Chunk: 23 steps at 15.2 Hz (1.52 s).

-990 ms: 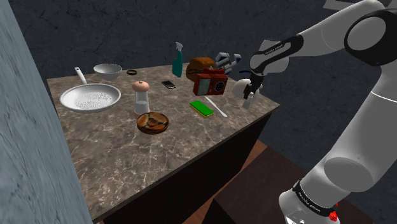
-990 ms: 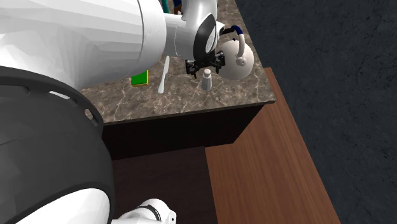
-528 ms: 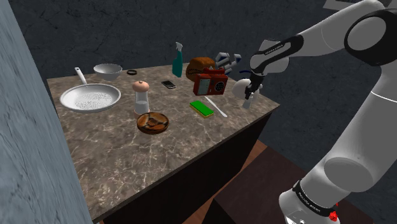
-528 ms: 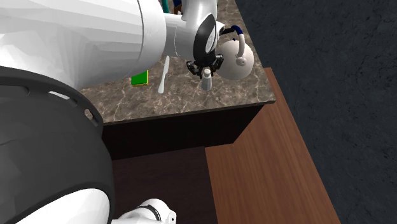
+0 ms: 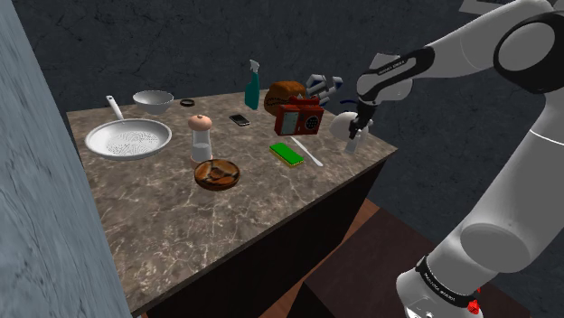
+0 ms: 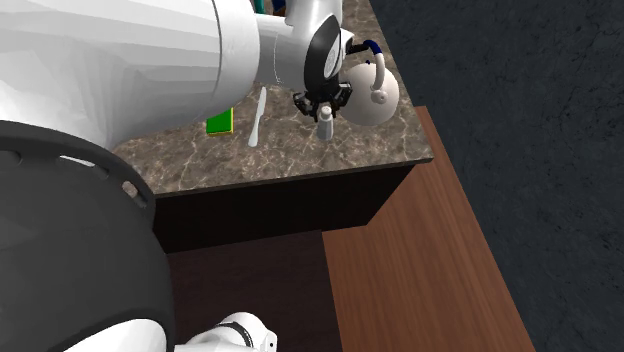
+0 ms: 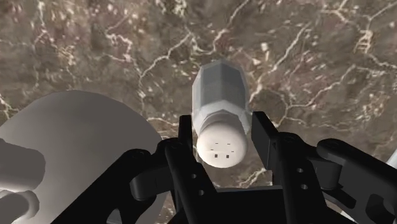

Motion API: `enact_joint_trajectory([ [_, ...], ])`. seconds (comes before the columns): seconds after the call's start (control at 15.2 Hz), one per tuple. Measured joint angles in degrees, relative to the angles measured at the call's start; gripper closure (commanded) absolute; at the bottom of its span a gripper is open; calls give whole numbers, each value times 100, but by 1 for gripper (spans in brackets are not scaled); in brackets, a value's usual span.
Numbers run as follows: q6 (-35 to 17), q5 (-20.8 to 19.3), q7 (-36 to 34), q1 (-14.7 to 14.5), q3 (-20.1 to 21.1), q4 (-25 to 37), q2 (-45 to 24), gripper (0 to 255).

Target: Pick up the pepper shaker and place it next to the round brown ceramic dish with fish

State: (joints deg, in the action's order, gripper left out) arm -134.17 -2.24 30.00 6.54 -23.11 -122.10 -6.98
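— What has the gripper (image 7: 221, 137) got?

— The white shaker (image 7: 219, 102). Both black fingers press against its cap, one on each side, so it is clamped. It stands upright over the marble counter (image 5: 181, 226), near the corner at the shoulder view's right.

— Anything close by?

— A white kettle (image 5: 342, 125), just beside it.

— And the dish?

— The brown dish (image 5: 217, 173) with the fish sits well apart, towards the shoulder view's left, past a green sponge (image 5: 287, 153) and a red radio (image 5: 298, 118). Farther still — a pan (image 5: 128, 139) and a bowl (image 5: 153, 99).
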Motion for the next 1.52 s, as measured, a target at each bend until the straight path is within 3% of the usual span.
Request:
enact_joint_trajectory([
  [1.52, 1708, -271, -104, -69, 7, 1053, 702, 255],
])
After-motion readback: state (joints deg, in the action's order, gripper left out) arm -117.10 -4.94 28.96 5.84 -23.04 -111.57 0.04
